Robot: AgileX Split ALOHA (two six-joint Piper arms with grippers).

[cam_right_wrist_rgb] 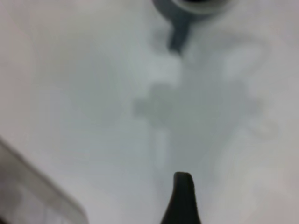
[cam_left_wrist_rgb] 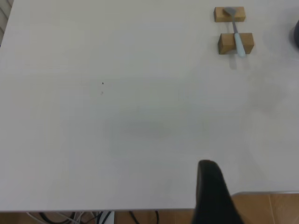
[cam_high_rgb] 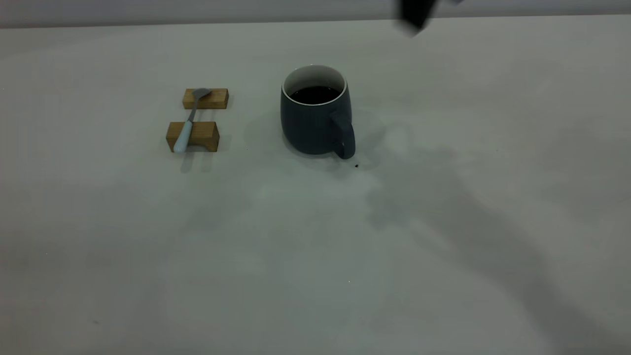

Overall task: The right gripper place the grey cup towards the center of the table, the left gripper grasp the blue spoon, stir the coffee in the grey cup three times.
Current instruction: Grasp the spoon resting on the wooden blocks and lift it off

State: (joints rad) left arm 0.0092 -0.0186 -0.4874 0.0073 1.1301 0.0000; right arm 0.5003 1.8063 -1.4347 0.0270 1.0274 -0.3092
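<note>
Bare off-white table (cam_high_rgb: 315, 276), grey cup (cam_high_rgb: 315, 121) of coffee (cam_high_rgb: 315, 94) mid-table, blue spoon (cam_high_rgb: 187, 125) on wooden blocks (cam_high_rgb: 193, 135) (left gripper state unclear)

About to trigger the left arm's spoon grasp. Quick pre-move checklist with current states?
1. Grey cup upright near the table's middle: ok.
2. Coffee in the cup, no spill seen: ok.
3. Blue spoon resting across the two wooden blocks, handle free: ok.
4. Right gripper raised at the far edge, apart from the cup: ok.
5. Left gripper far from the spoon, path bare: ok.
6. Left gripper ready to grasp: cannot tell.
</note>
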